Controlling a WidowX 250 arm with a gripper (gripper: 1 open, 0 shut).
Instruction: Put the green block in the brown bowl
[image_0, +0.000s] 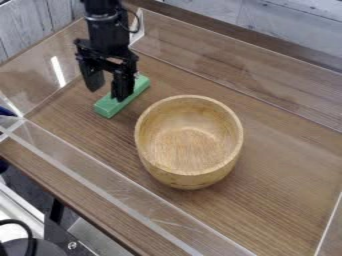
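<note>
Single overhead-angled view of a wooden tabletop (267, 200) with clear acrylic walls (80, 165) around it.

Green block (122, 97) lies flat on the table at about 10 o'clock from the brown bowl (189, 140), just beside the bowl's rim but not touching it. The block's long axis runs diagonally, from lower left to upper right in frame. Only its lower and right parts show clearly; the upper-left portion is covered by the gripper.

Gripper (106, 80) is black, pointing straight down, sitting low over the block's upper-left side, at its middle. Jaws are spread wide, released, with one finger (90, 75) at the left and the other at the right of the block's middle. They appear to straddle the block; whether either pad touches it cannot be told from this angle. Nothing is clamped; block rests on the table.

Brown bowl sits upright near frame centre, round, light wood with visible grain and thick walls. The inside shows only wood grain. It is at roughly 4 o'clock from the gripper.

Black arm body (104, 15) rises from the gripper toward 12 o'clock and leaves the frame at the top edge. Near acrylic wall runs diagonally across the lower left; dark cabling (16, 235) shows below it at 7 o'clock.
</note>
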